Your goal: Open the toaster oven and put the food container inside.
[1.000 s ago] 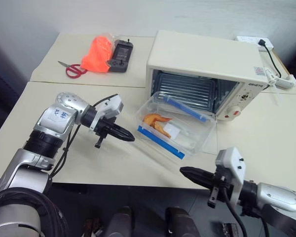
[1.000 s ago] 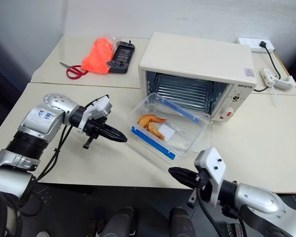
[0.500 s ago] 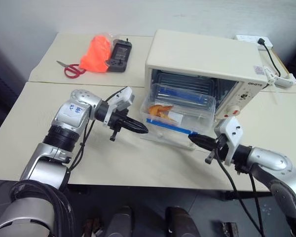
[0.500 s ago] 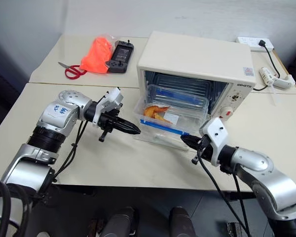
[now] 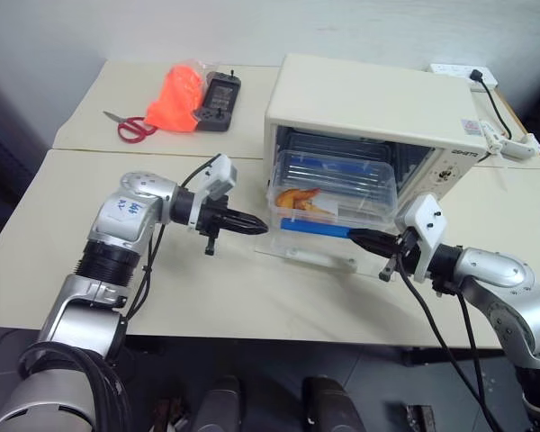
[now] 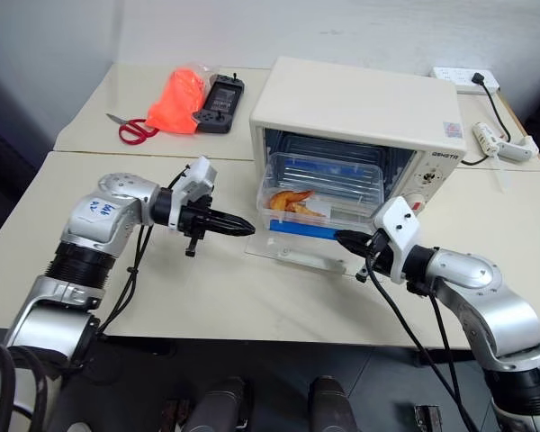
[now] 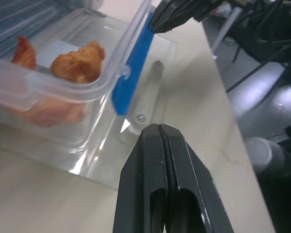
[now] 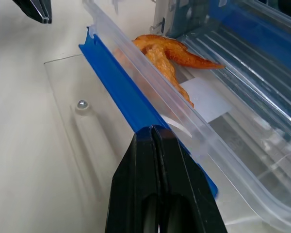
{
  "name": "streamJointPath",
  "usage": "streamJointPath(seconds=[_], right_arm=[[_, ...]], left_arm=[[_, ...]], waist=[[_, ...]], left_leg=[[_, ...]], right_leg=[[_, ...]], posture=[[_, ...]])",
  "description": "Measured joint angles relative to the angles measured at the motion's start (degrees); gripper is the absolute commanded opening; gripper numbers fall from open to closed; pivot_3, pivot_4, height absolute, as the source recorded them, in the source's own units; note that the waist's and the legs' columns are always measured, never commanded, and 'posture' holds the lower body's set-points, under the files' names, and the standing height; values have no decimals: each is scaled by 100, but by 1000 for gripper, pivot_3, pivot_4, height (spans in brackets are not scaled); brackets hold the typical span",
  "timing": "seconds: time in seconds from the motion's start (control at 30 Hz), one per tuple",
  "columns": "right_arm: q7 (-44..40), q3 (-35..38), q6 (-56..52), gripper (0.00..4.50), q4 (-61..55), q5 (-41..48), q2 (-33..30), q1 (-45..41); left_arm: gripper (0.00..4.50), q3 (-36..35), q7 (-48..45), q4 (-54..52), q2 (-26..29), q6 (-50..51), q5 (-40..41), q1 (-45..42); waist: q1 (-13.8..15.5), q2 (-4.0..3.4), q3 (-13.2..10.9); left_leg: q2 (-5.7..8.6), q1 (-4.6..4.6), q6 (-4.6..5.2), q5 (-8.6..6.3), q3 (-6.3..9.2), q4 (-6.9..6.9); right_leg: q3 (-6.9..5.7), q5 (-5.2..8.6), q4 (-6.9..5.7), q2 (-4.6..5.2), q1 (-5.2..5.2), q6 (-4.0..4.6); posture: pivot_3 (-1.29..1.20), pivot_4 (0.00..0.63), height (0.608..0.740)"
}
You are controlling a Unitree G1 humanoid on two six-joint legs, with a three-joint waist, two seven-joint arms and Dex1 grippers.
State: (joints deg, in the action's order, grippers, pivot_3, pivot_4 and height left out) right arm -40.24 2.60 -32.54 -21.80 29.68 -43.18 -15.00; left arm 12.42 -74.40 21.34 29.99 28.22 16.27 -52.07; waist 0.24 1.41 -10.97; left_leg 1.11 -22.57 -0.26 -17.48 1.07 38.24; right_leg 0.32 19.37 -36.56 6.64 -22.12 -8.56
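The cream toaster oven [image 5: 369, 94] stands with its glass door [image 5: 301, 256] dropped flat onto the table. The clear food container [image 5: 335, 180], with orange food inside, sits level on that door, its far side in the oven mouth. A blue clip strip [image 8: 116, 90] runs along its near side. My right gripper [image 5: 360, 237] is shut, and its tip presses against that strip. My left gripper [image 5: 259, 225] is also shut and empty. It points at the container's left front corner [image 7: 117, 85] from just short of it.
An orange plastic bag [image 5: 175, 94], a black device [image 5: 220, 90] and red scissors [image 5: 130, 126] lie at the back left of the table. A power strip [image 5: 463, 74] and a white cabled plug [image 5: 508, 144] sit beside the oven at the back right.
The container went from lying askew in front of the oven to sitting square in its mouth. My right gripper came up from the table's front edge to its blue strip. My left gripper edged toward the container.
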Motion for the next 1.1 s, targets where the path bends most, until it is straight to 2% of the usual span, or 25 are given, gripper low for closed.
streamJointPath(seconds=[0.2, 0.37, 0.6, 0.83, 0.97, 1.03, 1.1], right_arm=[[75, -317, 629, 41, 1144, -721, 520, -990], [261, -325, 916, 41, 1743, -1071, 805, -1485], [424, -330, 1279, 41, 2094, -1407, 1047, -1573], [776, -309, 1741, 41, 2863, -1782, 1440, -2052], [738, -302, 1779, 41, 2881, -1800, 1479, -2074], [594, -257, 1681, 41, 2675, -1722, 1427, -1993], [462, -201, 1543, 0, 2404, -1617, 1270, -1887]], left_arm=[[0, -264, 1690, 1821, -1127, -867, -581, -1029], [0, -539, 2051, 2203, -1322, -1092, -603, -1276], [0, -618, 1753, 1359, -1151, -755, -510, -825], [0, -763, 1831, 780, -1129, -444, -390, -651], [0, -893, 1839, 410, -1038, -145, -226, -538], [0, -920, 1660, -48, -805, 169, -15, -396], [380, -990, 1462, -494, -530, 521, 218, -241]], waist=[[-12, 0, 0], [-32, 0, 0], [-44, 0, 0], [-80, -1, 0], [-97, -1, 0], [-122, -1, 0], [-159, -2, 1]], left_leg=[[13, -72, 0, 3, 2, 56], [12, -73, -3, 5, 2, 39], [12, -74, -6, 7, -1, 44], [9, -71, -13, 10, -1, 54], [9, -71, -13, 10, 1, 53], [7, -71, -13, 10, 3, 45], [2, -72, -13, 10, 5, 40]], right_leg=[[-3, -3, -48, 0, -67, -5], [-6, -3, -46, 0, -74, -5], [-5, -3, -49, 1, -78, -5], [-3, -3, -65, -1, -78, -5], [-3, -3, -67, 0, -78, -5], [-3, -3, -67, 0, -81, -5], [-2, -3, -69, 1, -85, -5]], posture=[[0, 150, 740], [0, 150, 740], [0, 150, 740], [0, 150, 740], [0, 150, 740], [0, 150, 740], [0, 150, 740]])
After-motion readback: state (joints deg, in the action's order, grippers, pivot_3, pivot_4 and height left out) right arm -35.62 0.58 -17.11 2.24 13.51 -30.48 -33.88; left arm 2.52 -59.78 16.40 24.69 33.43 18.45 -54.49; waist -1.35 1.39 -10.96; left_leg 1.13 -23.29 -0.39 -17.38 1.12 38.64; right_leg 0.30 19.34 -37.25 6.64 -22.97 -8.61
